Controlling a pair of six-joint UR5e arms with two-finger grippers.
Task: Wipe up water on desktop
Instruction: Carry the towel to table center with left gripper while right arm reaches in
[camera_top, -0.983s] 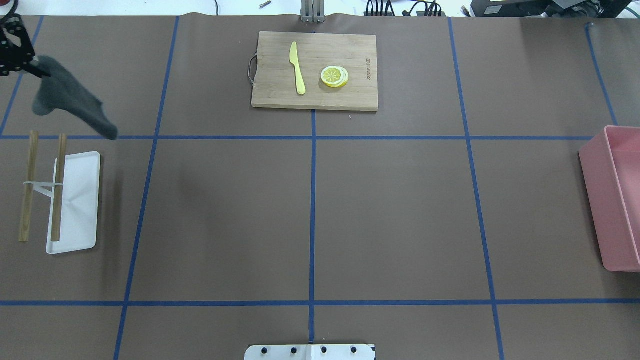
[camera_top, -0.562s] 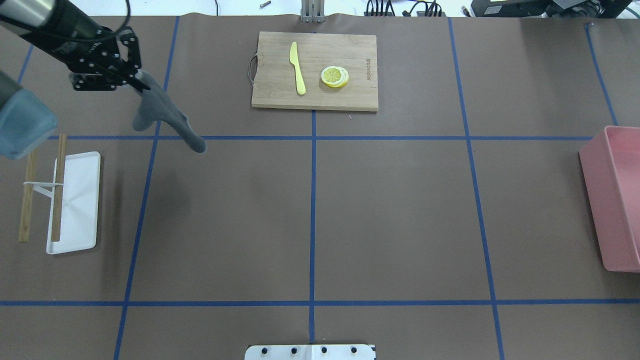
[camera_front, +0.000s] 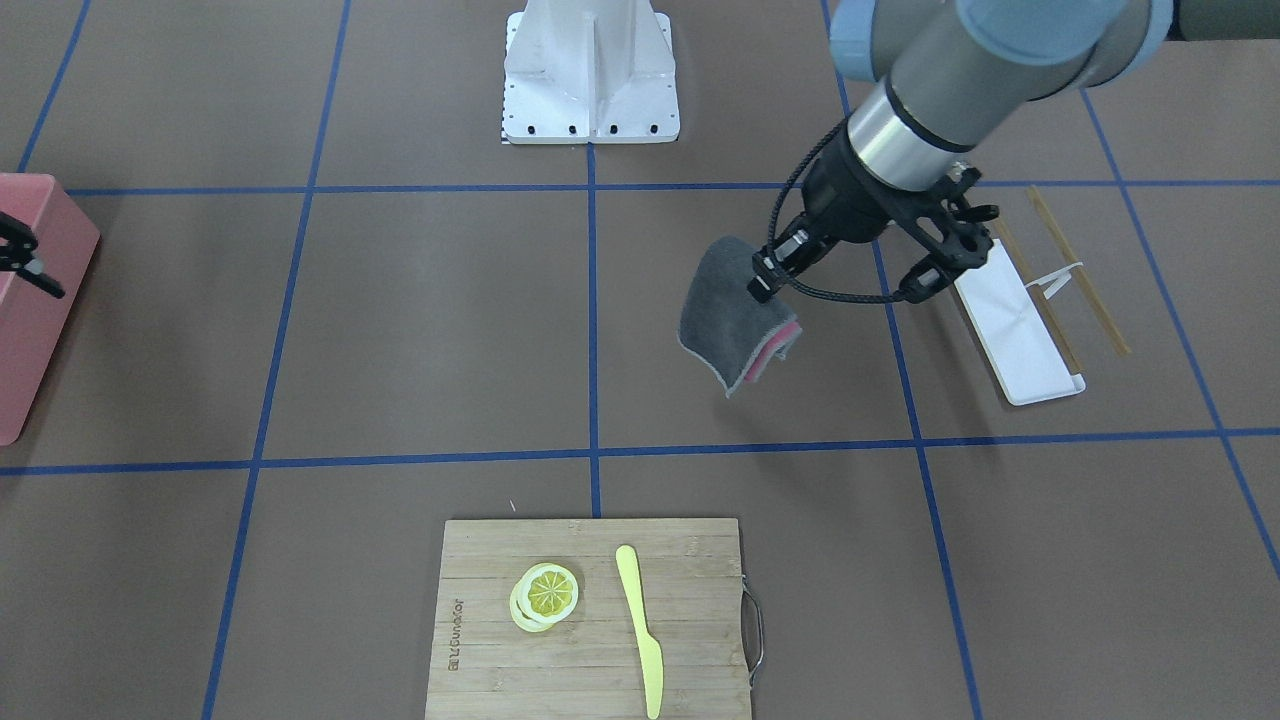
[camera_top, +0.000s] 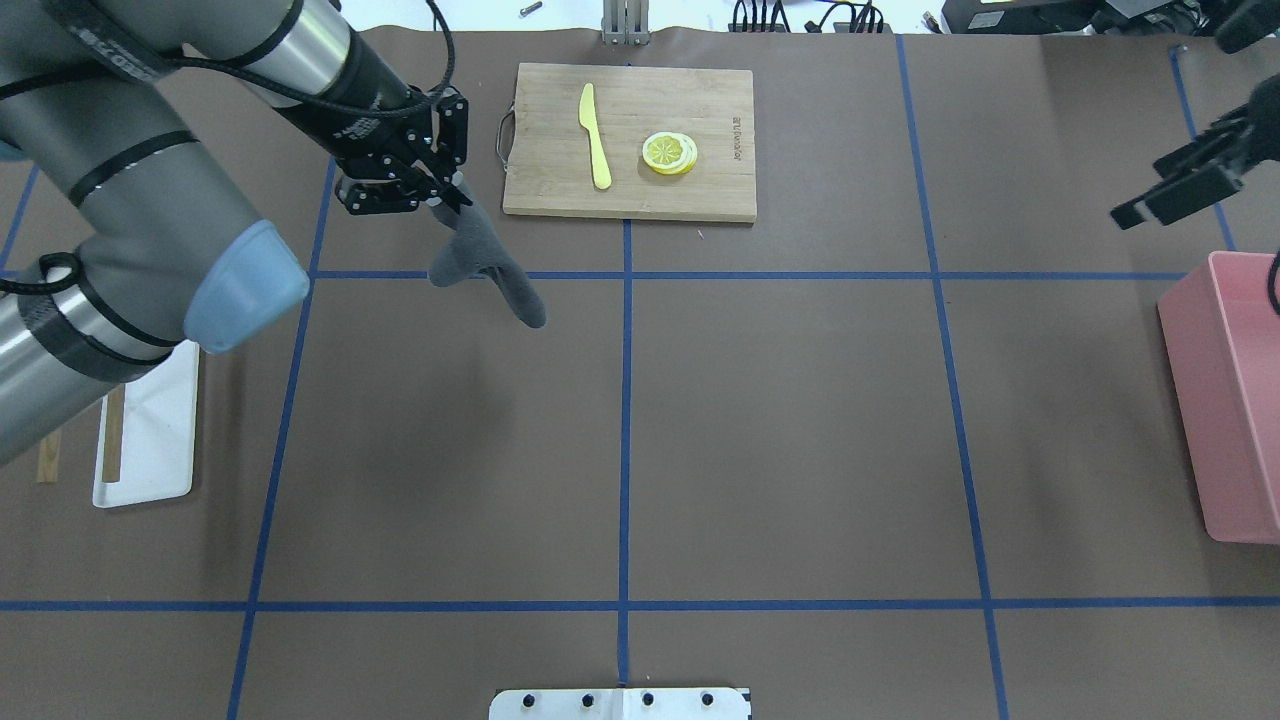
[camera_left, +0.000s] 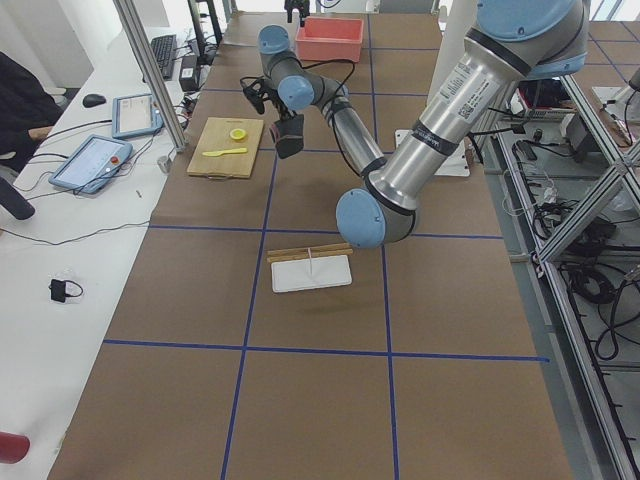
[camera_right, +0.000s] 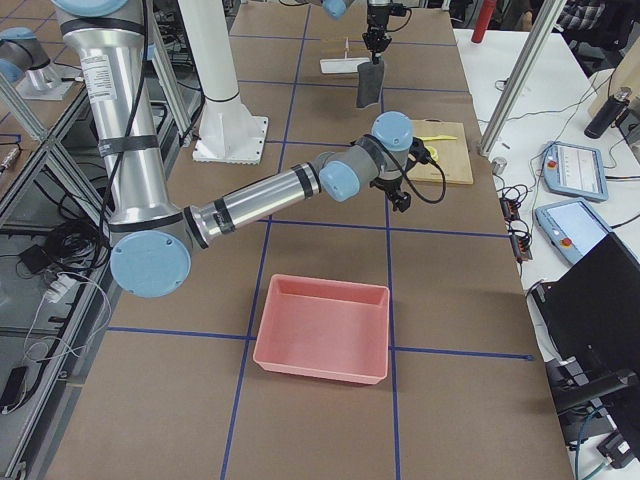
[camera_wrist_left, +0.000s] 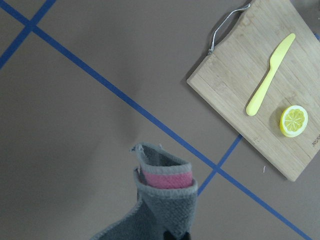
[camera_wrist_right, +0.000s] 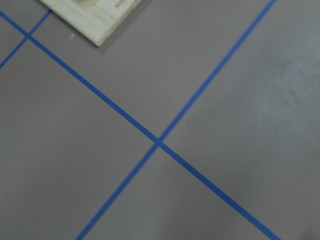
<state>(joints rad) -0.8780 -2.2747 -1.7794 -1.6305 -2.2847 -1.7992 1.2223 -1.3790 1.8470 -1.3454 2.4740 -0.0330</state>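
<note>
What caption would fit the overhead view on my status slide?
Left gripper holds a dangling gray cloth above the desktop, near the cutting board.

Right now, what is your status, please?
Left gripper shut on grey cloth, hanging above the desktop. Right gripper open, empty. No water discernible. Cutting board close beyond cloth.

Brown taped desktop (camera_top: 800, 430) layout
Bamboo cutting board (camera_top: 560, 185) far centre; white rectangular tray (camera_top: 160, 450) left; pink plastic bin (camera_top: 1240, 420) right
</note>
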